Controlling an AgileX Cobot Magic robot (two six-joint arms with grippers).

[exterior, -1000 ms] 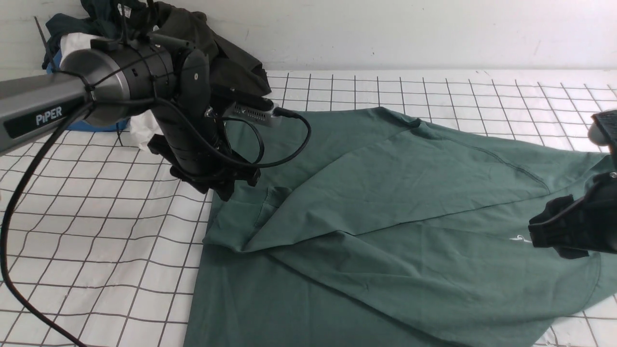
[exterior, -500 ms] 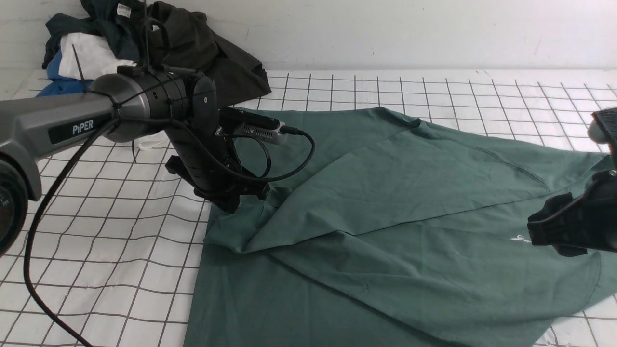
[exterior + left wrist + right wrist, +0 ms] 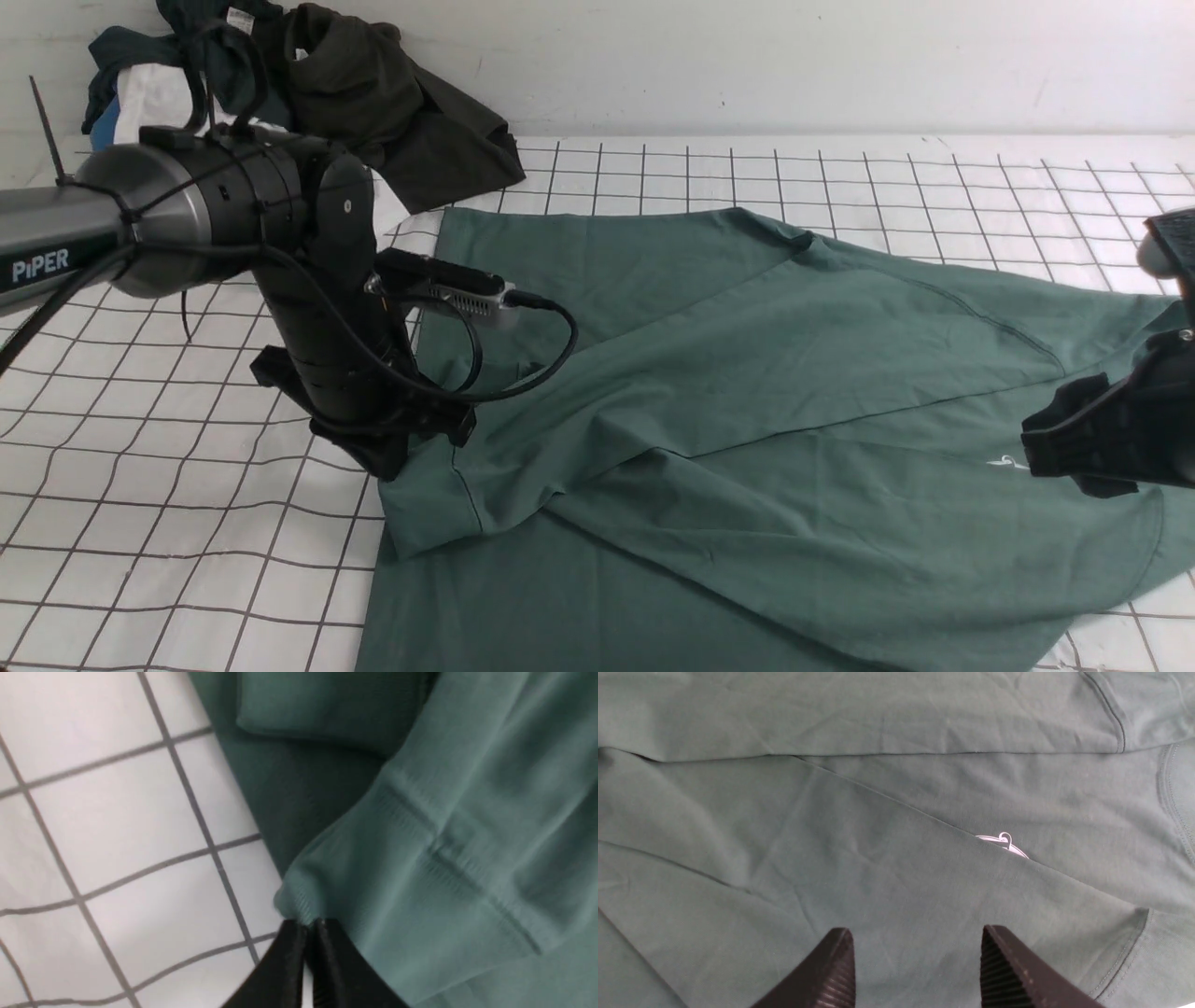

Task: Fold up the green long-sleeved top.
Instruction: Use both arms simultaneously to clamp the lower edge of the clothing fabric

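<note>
My left gripper (image 3: 306,926) pinches the limp, dark green long-sleeved top (image 3: 747,373) by its stitched hem (image 3: 336,877), probably the firmest hold; my right gripper (image 3: 915,931) hangs open.

Even, diffuse light fills the front view, bright on the white gridded cloth (image 3: 840,187) without glare; shadows are faint and soft-edged. The dark clothes pile (image 3: 392,112) at the far left loses detail in its blacks. The left wrist view is soft and smeared throughout. The right wrist view is sharp but dimmer, rendering the green top (image 3: 878,802) greyer.
</note>
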